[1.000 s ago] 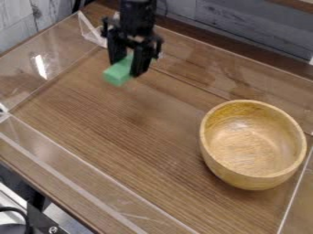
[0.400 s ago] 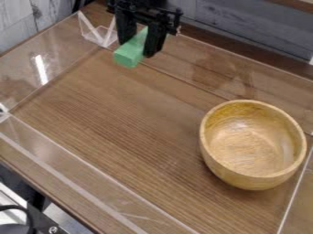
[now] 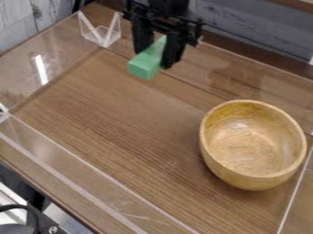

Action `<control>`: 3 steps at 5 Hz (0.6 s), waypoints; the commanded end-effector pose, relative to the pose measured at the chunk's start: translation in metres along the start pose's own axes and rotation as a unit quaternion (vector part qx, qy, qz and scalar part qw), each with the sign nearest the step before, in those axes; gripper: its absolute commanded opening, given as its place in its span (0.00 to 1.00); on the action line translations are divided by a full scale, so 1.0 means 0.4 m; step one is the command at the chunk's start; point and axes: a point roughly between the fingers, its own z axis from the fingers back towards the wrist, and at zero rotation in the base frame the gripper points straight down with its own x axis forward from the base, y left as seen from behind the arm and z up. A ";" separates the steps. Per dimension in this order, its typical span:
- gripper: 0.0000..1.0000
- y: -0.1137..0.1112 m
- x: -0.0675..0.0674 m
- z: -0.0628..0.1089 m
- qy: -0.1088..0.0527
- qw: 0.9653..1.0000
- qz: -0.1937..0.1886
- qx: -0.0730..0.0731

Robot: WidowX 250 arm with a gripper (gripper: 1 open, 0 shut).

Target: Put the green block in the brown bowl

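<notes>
Where the green block hangs, gripper above the tabletop.

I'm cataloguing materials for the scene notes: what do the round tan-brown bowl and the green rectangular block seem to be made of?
The round tan-brown bowl looks like smooth, lightly polished wood, judging by its warm tone and soft sheen. The green rectangular block has a plain, even colour; it may be painted wood or plastic.
</notes>
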 end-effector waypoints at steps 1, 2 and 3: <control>0.00 -0.063 -0.014 0.043 -0.033 0.999 -0.005 0.001; 0.00 -0.128 -0.018 0.036 -0.034 0.999 -0.013 0.000; 0.00 -0.185 -0.033 0.030 -0.036 0.999 -0.020 0.000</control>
